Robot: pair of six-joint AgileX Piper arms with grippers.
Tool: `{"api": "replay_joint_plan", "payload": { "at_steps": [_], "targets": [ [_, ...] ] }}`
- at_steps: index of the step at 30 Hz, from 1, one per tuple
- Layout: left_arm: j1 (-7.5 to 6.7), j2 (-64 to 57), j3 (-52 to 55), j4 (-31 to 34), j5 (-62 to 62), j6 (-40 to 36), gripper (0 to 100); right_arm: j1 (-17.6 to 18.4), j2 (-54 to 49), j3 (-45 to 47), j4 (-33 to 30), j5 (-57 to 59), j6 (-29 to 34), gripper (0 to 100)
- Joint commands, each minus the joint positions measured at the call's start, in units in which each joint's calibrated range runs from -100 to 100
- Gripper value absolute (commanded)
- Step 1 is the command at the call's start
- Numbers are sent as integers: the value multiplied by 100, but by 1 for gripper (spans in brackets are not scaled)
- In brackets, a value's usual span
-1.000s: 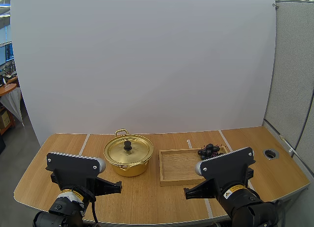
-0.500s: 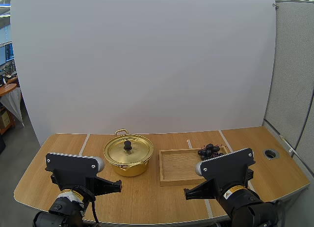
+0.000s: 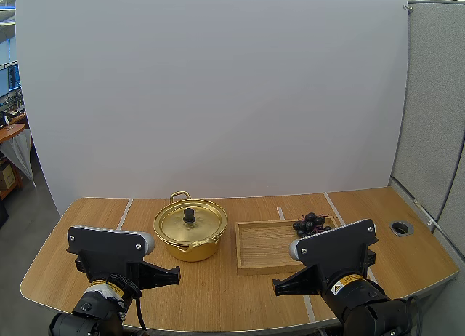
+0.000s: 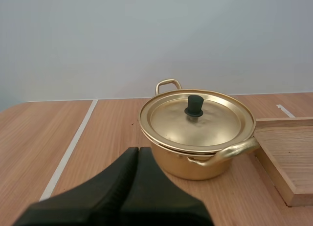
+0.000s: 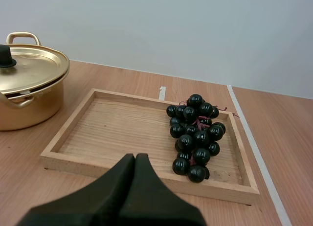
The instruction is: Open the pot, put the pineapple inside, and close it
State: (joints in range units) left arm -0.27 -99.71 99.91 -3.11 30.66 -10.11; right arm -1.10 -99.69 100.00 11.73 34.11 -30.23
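Note:
A gold pot with its lid on, topped by a black knob, stands left of centre on the table. A bunch of dark grapes lies at the far right end of a wooden tray, just right of the pot. My left gripper hovers at the near edge, short of the pot, its fingers pressed together as one dark wedge, shut on nothing. My right gripper hangs in front of the tray, also shut and empty; in the right wrist view the grapes lie beyond my right gripper.
The pot has two looped handles, one toward the backdrop and one toward the tray. White tape lines cross the wooden table. A round cable hole sits at the far right of the table.

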Motion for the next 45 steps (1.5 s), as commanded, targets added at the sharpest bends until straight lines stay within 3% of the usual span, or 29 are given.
{"api": "replay_joint_plan", "payload": {
  "at_steps": [1,9,45],
  "targets": [
    [-7,-29,9,20,-130,-48,0,-18,-31,0,-45,-52,-6,0],
    [-7,-29,9,20,-130,-48,0,257,-31,0,-45,-52,-6,0],
    [-7,-29,9,20,-130,-48,0,247,-31,0,-45,-52,-6,0]
  ]
}}
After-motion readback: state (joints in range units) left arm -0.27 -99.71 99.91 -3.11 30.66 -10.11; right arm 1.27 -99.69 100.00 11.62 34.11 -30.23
